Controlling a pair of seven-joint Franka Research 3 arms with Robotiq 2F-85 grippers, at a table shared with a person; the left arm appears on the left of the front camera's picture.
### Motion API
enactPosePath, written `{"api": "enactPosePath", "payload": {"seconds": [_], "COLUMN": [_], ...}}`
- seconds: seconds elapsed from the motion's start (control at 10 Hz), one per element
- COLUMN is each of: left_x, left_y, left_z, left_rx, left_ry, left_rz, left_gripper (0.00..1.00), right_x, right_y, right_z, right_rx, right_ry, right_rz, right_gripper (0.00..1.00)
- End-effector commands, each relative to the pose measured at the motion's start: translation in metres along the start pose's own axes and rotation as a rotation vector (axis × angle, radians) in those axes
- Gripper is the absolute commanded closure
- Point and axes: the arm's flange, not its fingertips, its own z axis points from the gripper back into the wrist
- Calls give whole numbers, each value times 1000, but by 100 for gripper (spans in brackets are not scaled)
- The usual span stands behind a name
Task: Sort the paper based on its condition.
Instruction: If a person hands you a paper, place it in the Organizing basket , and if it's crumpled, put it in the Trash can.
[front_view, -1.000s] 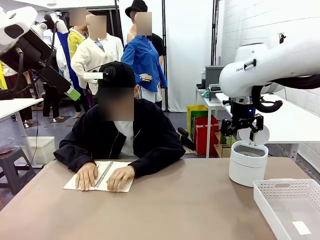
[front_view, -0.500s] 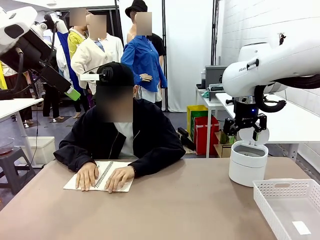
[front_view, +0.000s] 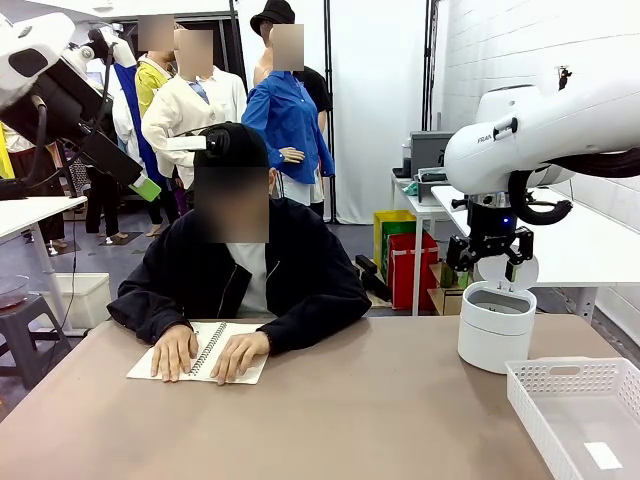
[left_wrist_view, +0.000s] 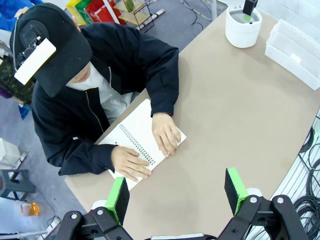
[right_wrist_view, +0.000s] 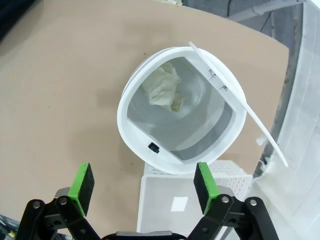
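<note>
One white tray (front_view: 575, 425) sits at the near right of the table (front_view: 350, 410). Just behind it stands the round bin (front_view: 496, 340), with a crumpled paper wad (right_wrist_view: 162, 90) inside. The right gripper (front_view: 490, 262) hangs directly above the bin, jaws spread. The left gripper (left_wrist_view: 176, 192) hovers high over the table, jaws likewise spread. At the far side, a person (front_view: 250, 280) sits over the notebook (front_view: 222, 333).

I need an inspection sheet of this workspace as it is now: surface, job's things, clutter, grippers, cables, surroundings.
Surface: brown table, a person seated at the far side.
Job's things: crumpled paper wad inside the round white bin, lid open; flat white slip in the white tray.
Clutter: spiral notebook under the person's hands.
Grippers: right gripper open above the bin, holding nothing; left gripper open, high over the table.
Cables: black cables beside the table edge.
Surroundings: coloured crates, white side table.
</note>
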Motion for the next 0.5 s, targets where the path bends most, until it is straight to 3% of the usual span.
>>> {"api": "enactPosePath", "payload": {"seconds": [0.0,0.4], "left_x": [-1,-1], "left_y": [0,0], "left_z": [1,1], "left_rx": [0,0], "left_ry": [3,3], "left_rz": [1,1], "left_gripper": [0,0], "right_x": [-21,-65], "right_y": [13,58], "right_z": [17,78], "right_rx": [80,327], "right_ry": [-24,-168], "right_rz": [75,325], "right_gripper": [0,0]}}
